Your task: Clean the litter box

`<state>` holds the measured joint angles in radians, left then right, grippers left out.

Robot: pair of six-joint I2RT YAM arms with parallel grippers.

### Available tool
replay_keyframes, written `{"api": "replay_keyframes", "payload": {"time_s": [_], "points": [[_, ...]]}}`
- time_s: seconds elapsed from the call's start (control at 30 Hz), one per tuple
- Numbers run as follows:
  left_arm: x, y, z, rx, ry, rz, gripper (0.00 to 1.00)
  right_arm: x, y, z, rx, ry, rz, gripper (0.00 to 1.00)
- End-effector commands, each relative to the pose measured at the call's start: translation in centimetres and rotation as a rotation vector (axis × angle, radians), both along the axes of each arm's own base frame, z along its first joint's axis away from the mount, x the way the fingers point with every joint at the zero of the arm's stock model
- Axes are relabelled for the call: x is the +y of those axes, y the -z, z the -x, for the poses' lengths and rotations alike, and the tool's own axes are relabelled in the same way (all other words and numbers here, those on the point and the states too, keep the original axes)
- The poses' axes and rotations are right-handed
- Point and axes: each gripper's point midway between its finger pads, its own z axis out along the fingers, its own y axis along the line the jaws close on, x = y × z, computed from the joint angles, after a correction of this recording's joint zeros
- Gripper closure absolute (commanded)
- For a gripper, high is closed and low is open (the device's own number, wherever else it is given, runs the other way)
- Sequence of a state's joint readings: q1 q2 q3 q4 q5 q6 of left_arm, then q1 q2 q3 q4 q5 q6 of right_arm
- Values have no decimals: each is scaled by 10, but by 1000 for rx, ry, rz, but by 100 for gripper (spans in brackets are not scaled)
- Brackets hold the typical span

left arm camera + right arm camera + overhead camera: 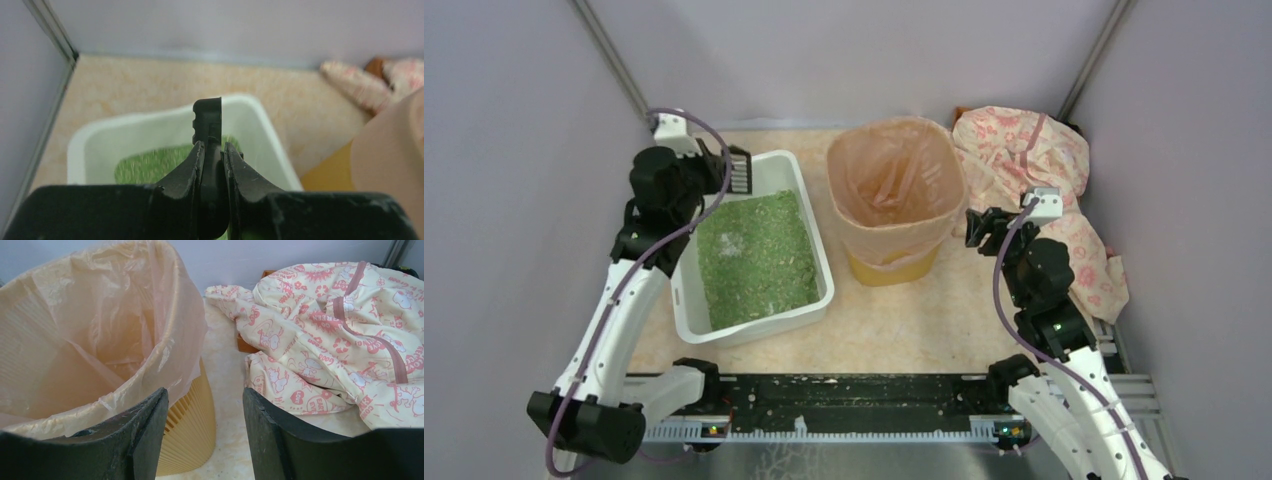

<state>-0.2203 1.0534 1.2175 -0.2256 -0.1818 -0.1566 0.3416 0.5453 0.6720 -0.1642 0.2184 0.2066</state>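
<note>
Clenched tight, the left claw (214, 152) grasps a black slotted scoop (207, 117) at the upper left of the overhead view, over the upper edge of the white litter box (822, 255). The box sits left of centre, filled with green litter (754, 255). Just right of it stands a yellow bin (894, 268) with a pinkish liner. The right claw (205, 395), released and holding nothing, hovers beside the bin's right side, near a patterned cloth (340, 325) at upper right.

Lab test cell: plain grey panel walls (484, 150), aluminium corner posts (609, 55), slotted mounting rail (854, 390) at the table edge.
</note>
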Motion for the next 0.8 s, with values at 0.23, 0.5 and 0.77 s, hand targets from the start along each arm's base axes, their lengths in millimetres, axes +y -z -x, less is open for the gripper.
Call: {"api": "replay_keyframes", "payload": {"time_s": [0.23,0.5,0.77], "points": [[-4,106,6,234,103,-210,100,5,-13,-1,-46,-24,-41,43],[-5,161,-31,495,-40,-1,100,6,-4,-5,-33,-18,-50,43],[-16,190,-57,524,-104,250,100,4,1,-5,-24,-5,-43,43]]}}
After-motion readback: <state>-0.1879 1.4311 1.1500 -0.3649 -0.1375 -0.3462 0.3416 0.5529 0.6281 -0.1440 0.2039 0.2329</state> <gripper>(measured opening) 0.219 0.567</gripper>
